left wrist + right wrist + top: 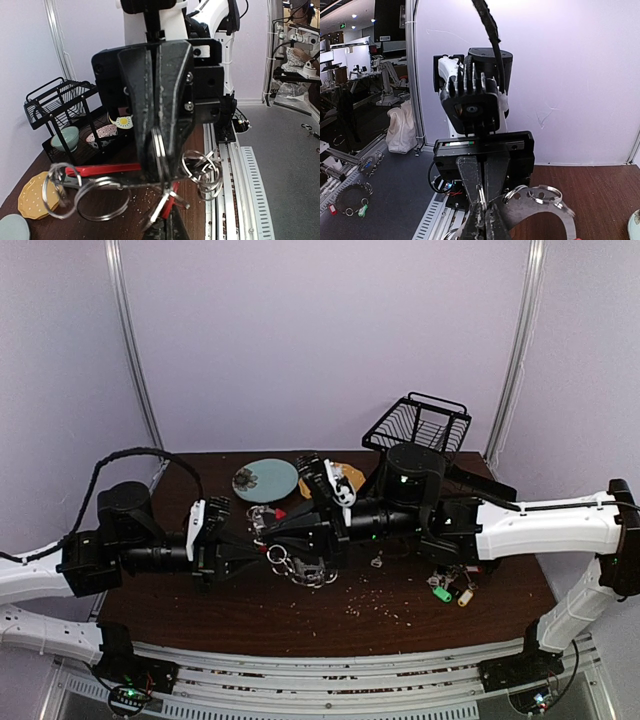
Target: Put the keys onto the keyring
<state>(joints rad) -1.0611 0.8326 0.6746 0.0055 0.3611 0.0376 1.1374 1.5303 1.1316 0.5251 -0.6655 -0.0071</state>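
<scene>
Meeting nose to nose above the table's centre, the left gripper [262,552] and right gripper [278,550] are both clamping the keyring [300,568], steadying it while its silver rings hang below.

Opposite tool [159,165]: I see its black fingers pressed together, pinching a silver ring.
Keyring [100,192]: looped rings with a red sleeve hang off that pinch.
Bench [30,165]: black wire rack at left, yellow disc just beside it.

The silvery keyring [300,566] with its red sleeve hangs mid-table; a loose silver key [377,561] lies just right.
</scene>
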